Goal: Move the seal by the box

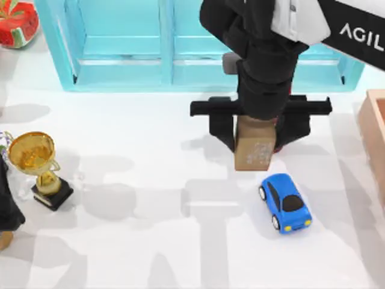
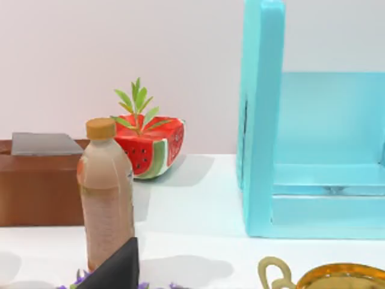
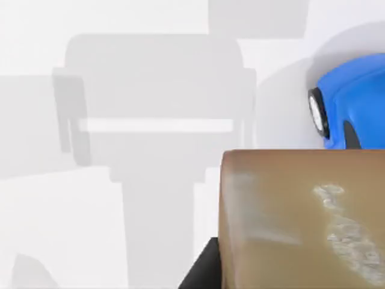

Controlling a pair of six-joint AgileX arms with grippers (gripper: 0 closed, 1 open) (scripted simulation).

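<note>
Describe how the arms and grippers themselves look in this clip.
The right arm is glossy black with a white shell panel and white "AGIL" lettering on its link. The right gripper is matte black: a wide flat crossbar with two blocky fingers. The left arm, at the table's left edge, is black too.

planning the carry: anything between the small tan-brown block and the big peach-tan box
In the top view, a red object and bare white table separate the small tan-brown block from the peach-tan walled box.

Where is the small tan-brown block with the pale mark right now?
In the top view, the tan-brown block sits right of centre in the right gripper, just above the blue toy car.
</note>
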